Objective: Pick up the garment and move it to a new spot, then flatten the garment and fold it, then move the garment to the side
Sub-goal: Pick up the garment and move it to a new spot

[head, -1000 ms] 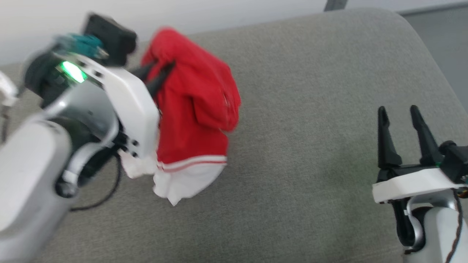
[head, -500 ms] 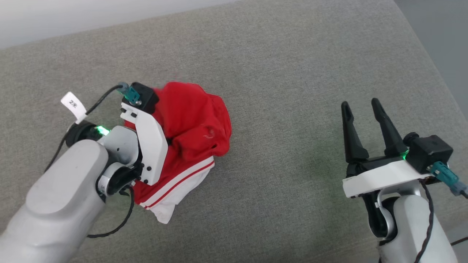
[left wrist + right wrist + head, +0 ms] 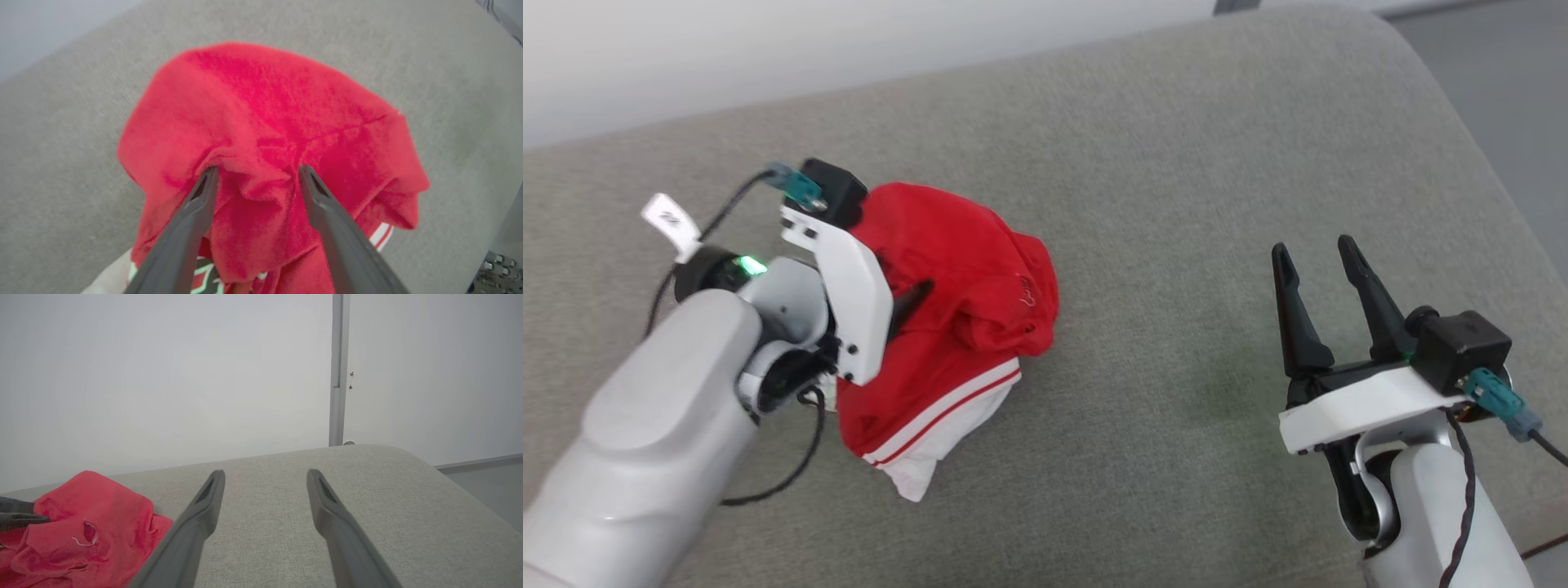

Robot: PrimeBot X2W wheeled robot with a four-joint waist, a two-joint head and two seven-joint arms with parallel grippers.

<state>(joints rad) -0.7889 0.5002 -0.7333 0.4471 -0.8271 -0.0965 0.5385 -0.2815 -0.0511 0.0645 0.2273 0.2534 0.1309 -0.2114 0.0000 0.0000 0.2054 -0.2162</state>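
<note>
The garment (image 3: 956, 327), red with a white sleeve and red-and-white stripe trim, lies in a crumpled heap on the grey cushion (image 3: 1176, 204), left of centre. My left gripper (image 3: 915, 298) reaches into the heap from the left. In the left wrist view the left gripper (image 3: 257, 171) is open, its two fingers spread with their tips sunk in a fold of the garment (image 3: 269, 102). My right gripper (image 3: 1312, 249) stands open over bare cushion at the lower right, well apart from the cloth. The right wrist view has the right gripper (image 3: 265, 473) open and the garment (image 3: 90, 522) at lower left.
The cushion's rounded far edge meets a pale wall (image 3: 163, 375) with a grey vertical strip (image 3: 337, 367). Grey floor (image 3: 1503, 65) lies past the cushion's right edge. A black cable (image 3: 792, 474) loops beside my left wrist.
The left gripper came down with the hanging garment, laid it on the cushion, and has now opened its fingers. The head camera shifted. The right gripper stays open.
</note>
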